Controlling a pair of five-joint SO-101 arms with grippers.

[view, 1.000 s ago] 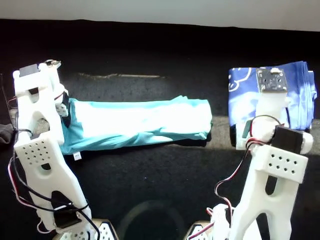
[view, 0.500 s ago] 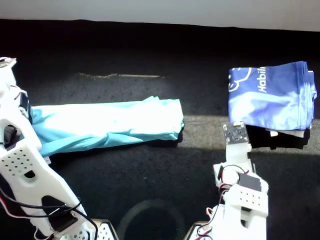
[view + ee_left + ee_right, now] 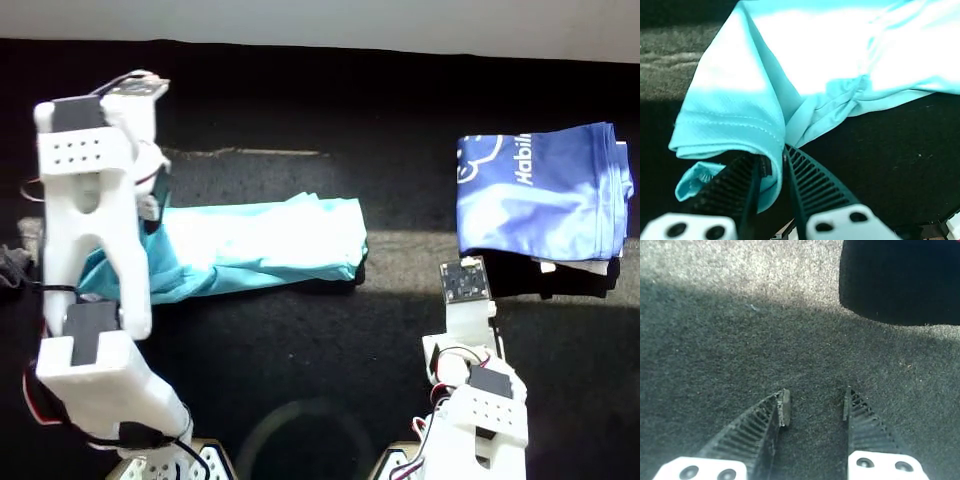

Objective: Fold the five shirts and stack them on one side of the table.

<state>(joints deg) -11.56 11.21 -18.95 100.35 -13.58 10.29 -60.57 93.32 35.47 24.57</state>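
A turquoise shirt [image 3: 260, 245] lies folded into a long strip left of the mat's middle. My left gripper [image 3: 772, 155] is shut on the hem at the strip's left end [image 3: 730, 130], and the cloth bunches there under the left arm [image 3: 95, 200]. At the right, a folded blue shirt [image 3: 545, 200] rests on a black shirt [image 3: 560, 275]. My right gripper [image 3: 815, 405] rests open and empty on bare mat, just short of the black shirt [image 3: 900, 280]. The right arm [image 3: 470, 340] stands near the front, left of the stack.
A dark mat [image 3: 300, 340] covers the table, with a pale wall strip [image 3: 320, 20] along the far edge. A small dark item [image 3: 10, 265] lies at the left edge. Open mat lies between the turquoise strip and the stack.
My right arm drew back from over the blue stack toward the front. My left arm dragged the turquoise strip leftward, then swung up and inward with its end, bunching it.
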